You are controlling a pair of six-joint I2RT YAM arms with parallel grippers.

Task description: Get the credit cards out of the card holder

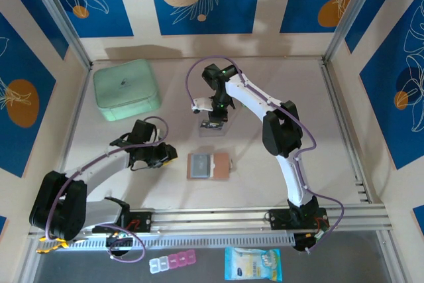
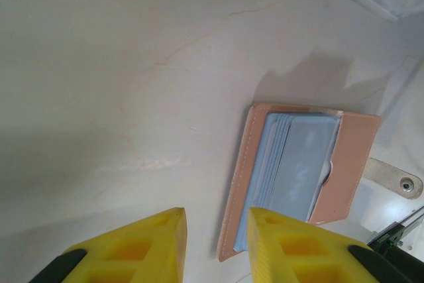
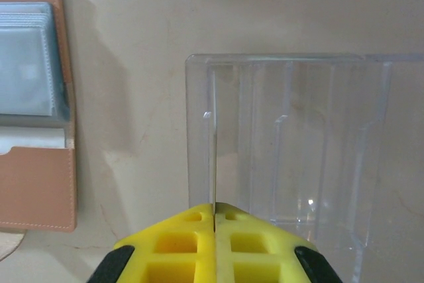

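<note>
card holder lying open, pockets blurred | left gripper hanging released, empty, left of it | right gripper clenching behind it, clear stand running off-frame

Overhead, the card holder lies mid-frame on the table, a plastic stand just above it, a case upper left.

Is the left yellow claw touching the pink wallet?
Apart. The top view shows a strip of bare table between the left gripper and the wallet.
</note>
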